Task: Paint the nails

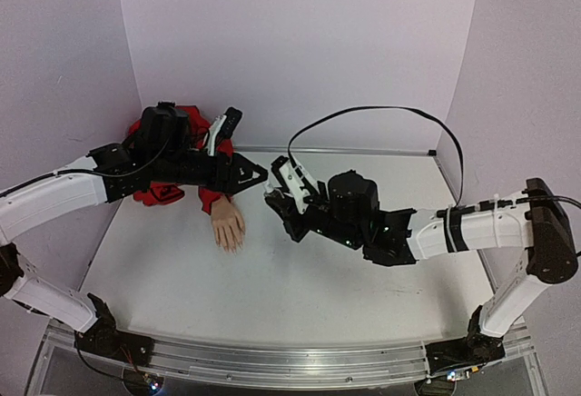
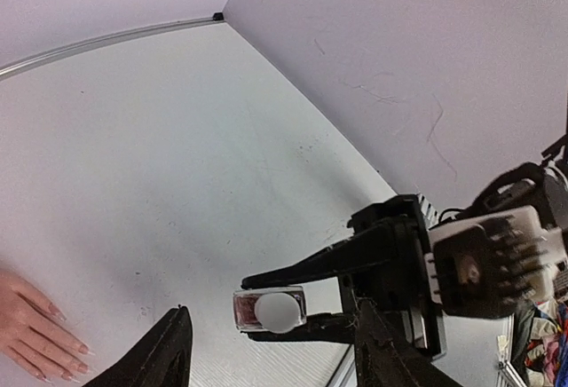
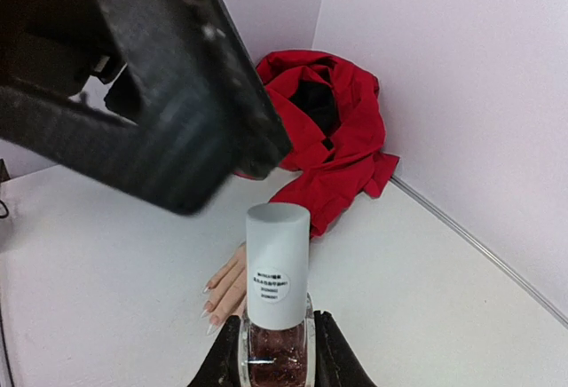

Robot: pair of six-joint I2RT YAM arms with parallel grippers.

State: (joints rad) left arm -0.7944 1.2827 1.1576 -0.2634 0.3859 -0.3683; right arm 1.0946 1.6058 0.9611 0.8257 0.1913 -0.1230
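- Since the cap presumably carries the brush, my right end effector (image 3: 275, 356) clamps the glass body of the polish bottle (image 3: 277, 303) upright, leaving the white cap (image 3: 277, 254) free above its fingers;
- my left end effector (image 2: 280, 362) hangs just over that cap, fingers apart and holding nothing; I judge it is placed to grip and unscrew it;
- the nails (image 3: 211, 309) lie beyond and below the held bottle, on the mannequin hand (image 1: 227, 225) flat on the desk (image 1: 300, 278), fingertips pointing toward the arm bases;
- its red sleeve (image 3: 328, 130) is bunched in the far corner.
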